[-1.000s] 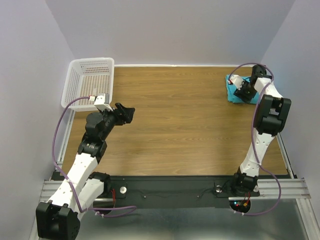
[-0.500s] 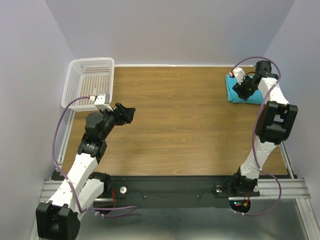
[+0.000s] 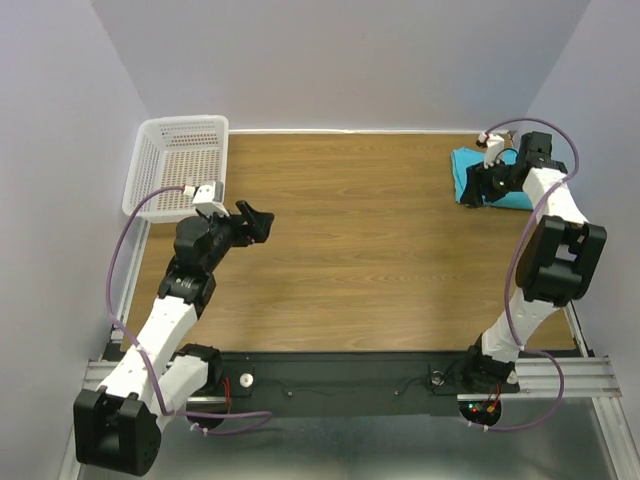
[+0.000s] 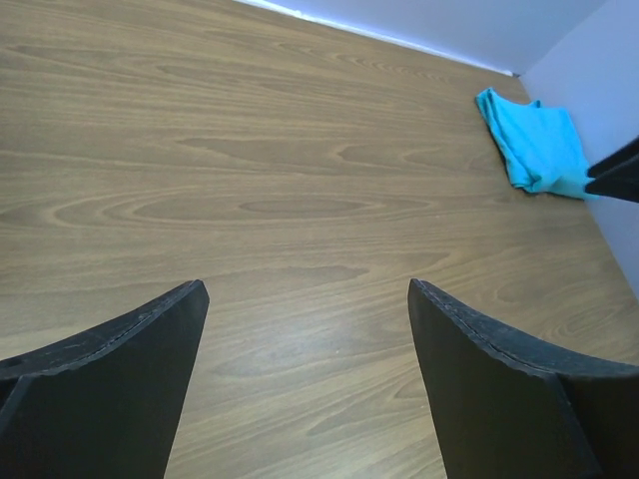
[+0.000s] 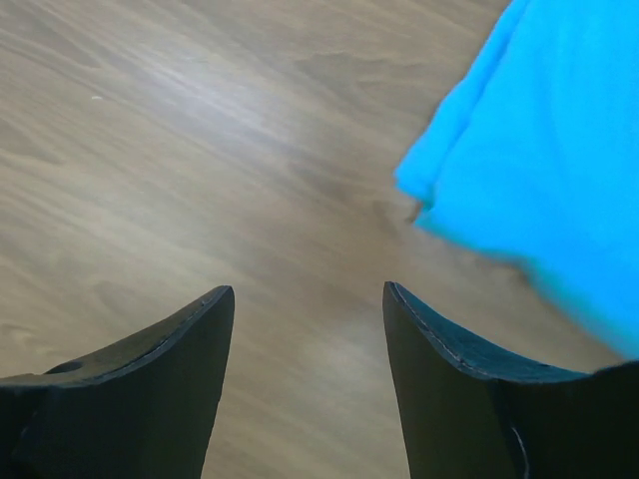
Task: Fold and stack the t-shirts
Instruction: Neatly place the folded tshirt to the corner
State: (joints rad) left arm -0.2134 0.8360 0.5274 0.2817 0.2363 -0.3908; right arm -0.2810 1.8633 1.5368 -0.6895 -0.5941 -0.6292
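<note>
A folded turquoise t-shirt (image 3: 466, 170) lies at the table's far right corner; it also shows in the left wrist view (image 4: 539, 142) and in the right wrist view (image 5: 544, 150). My right gripper (image 3: 474, 190) hovers at the shirt's near-left edge, open, with only bare wood between its fingers (image 5: 310, 291). My left gripper (image 3: 258, 222) hangs over the left half of the table, open wide and empty (image 4: 305, 289), pointing toward the shirt across the table.
A white mesh basket (image 3: 152, 180) stands at the far left corner, behind the left arm. Purple-grey walls close in the table on the left, back and right. The right arm's cable (image 3: 545, 128) loops above the shirt.
The right gripper has barely moved and still hangs over the shirt's near-left edge, with its jaws open. The left gripper has opened wider and shifted slightly.
</note>
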